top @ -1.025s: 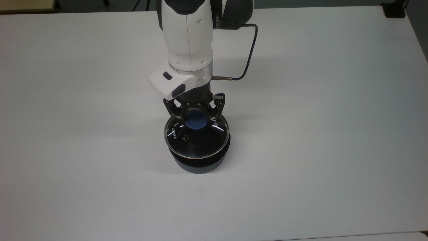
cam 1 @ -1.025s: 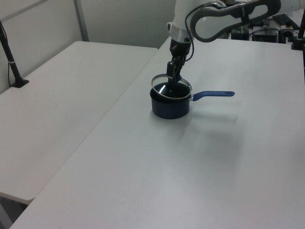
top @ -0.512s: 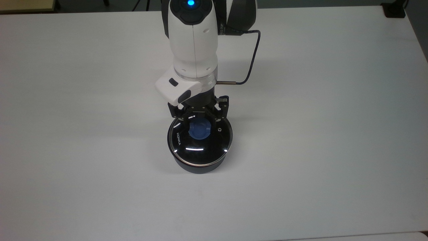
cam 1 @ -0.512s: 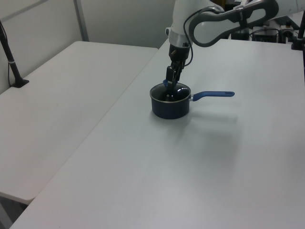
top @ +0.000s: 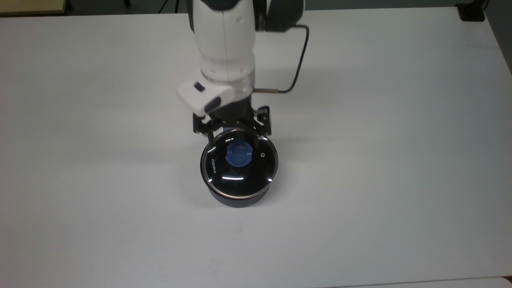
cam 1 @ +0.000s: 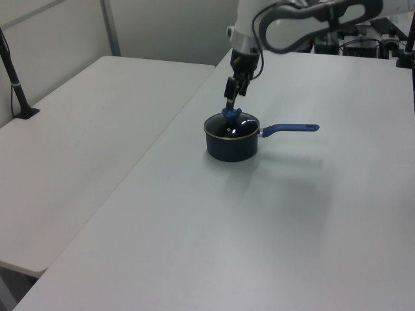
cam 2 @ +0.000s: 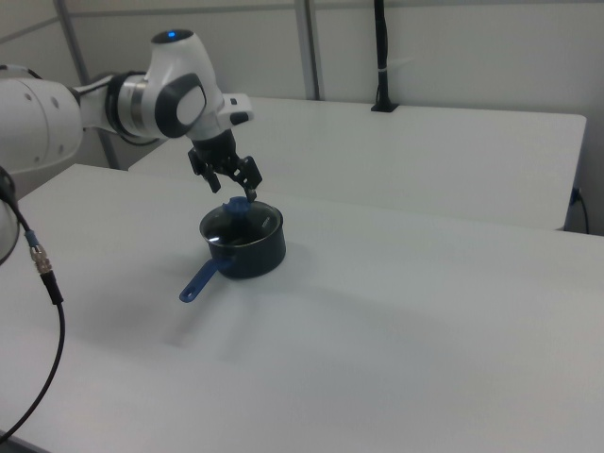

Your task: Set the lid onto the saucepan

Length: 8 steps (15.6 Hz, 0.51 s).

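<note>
Lid (top: 239, 168) atop saucepan (cam 1: 231, 144)

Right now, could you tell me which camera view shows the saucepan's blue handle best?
The left view: the blue handle runs unobstructed toward the left view's right. The right view shows it foreshortened, pointing toward the camera. In the top view the lid and arm sit over the saucepan.
</note>
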Available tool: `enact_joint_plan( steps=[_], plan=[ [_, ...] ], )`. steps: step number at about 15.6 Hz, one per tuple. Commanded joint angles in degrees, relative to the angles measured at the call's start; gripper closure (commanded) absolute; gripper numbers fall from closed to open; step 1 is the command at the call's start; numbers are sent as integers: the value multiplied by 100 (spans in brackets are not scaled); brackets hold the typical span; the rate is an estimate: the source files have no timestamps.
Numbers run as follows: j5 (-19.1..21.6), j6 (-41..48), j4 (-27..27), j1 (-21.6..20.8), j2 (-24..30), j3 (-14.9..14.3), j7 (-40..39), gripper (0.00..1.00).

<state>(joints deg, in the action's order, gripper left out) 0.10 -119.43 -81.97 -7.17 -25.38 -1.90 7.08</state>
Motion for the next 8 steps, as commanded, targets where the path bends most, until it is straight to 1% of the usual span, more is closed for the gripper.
enact_joint_plan(
  steps=[1, 4, 5, 6, 7, 8],
  plan=[
    [-255, 884, -609, 49, 884, -39, -5, 0],
    [-300, 1667, -933, 58, 1534, -39, -5, 0],
    [-300, 1738, -1291, 75, 1919, -39, -5, 0],
    [-300, 1748, -1565, 93, 2175, -39, -14, 0],
    [-308, 1748, -1733, 111, 2352, -39, -14, 0],
    [-335, 1783, -1769, 119, 2440, -39, -23, 0]
  ],
)
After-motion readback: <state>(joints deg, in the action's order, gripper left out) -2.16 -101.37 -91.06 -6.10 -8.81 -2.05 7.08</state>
